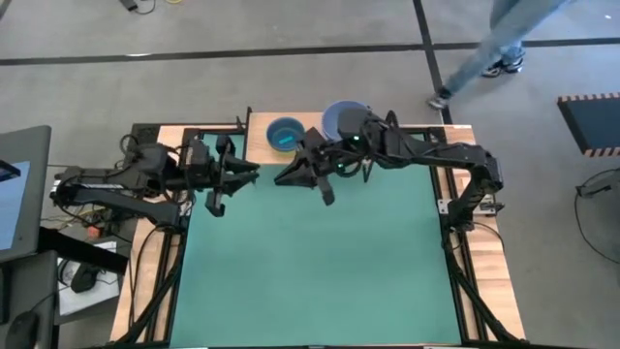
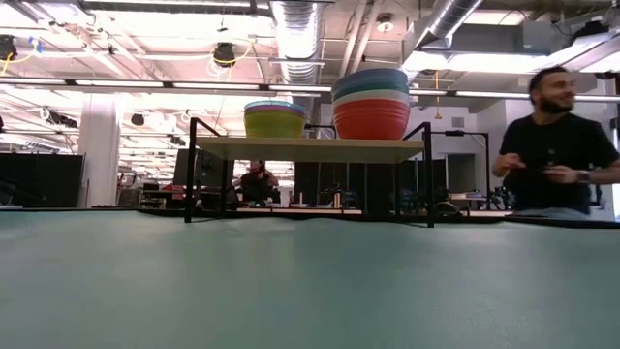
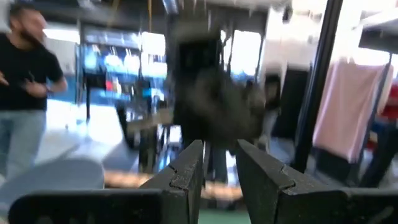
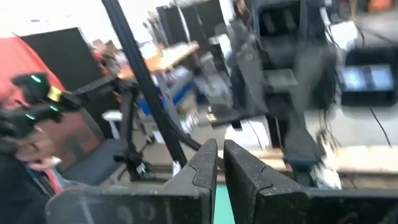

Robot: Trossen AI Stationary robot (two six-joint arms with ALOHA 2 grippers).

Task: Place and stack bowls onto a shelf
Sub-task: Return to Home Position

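In front of the shelf (image 2: 310, 149), over the green mat (image 1: 320, 262) on the worktop (image 1: 489, 281), the two arms' tips point at each other. L gripper (image 3: 219, 147) is nr the shelf's left end, jaws w/ a narrow gap, pinching nothing. R gripper (image 4: 220, 147) is before its middle, jaws all but pressed together, empty. On the shelf the bowls (image 1: 284, 134) sit in 2 stacks, side by side, not touching: shorter stack (image 2: 274, 120), yellow-green lowest; taller stack (image 2: 371, 107), red lowest, blue on top. Beyond the shelf, a person (image 2: 560, 145) in a black top.
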